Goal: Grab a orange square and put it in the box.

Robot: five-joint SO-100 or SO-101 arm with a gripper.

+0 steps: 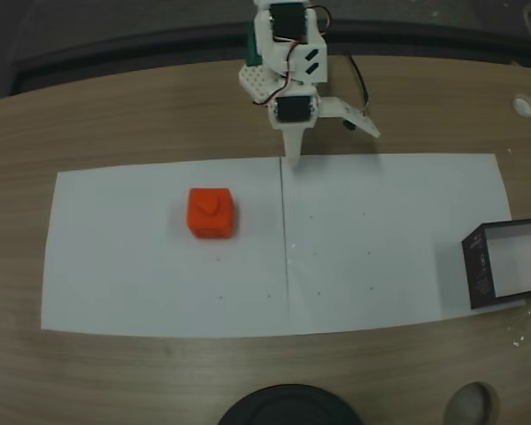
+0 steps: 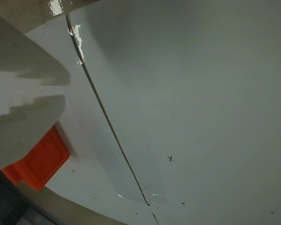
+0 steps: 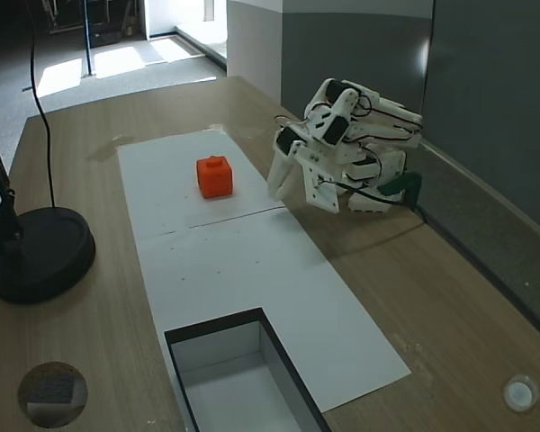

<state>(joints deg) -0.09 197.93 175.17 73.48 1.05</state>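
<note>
One folded arm (image 3: 346, 144) points downward, well apart from the orange square (image 1: 211, 212).

The wooden counter (image 3: 432, 297) stands against grey wall panels (image 3: 495, 81); at 11 o'clock, sunlight lies on the floor (image 3: 117, 58).

In the wrist view a blurred white gripper finger (image 2: 23, 108) hides most of the orange square (image 2: 40, 161) at 8 o'clock, while the box (image 1: 506, 263) is cut off at 3 o'clock in a fixed view.
</note>
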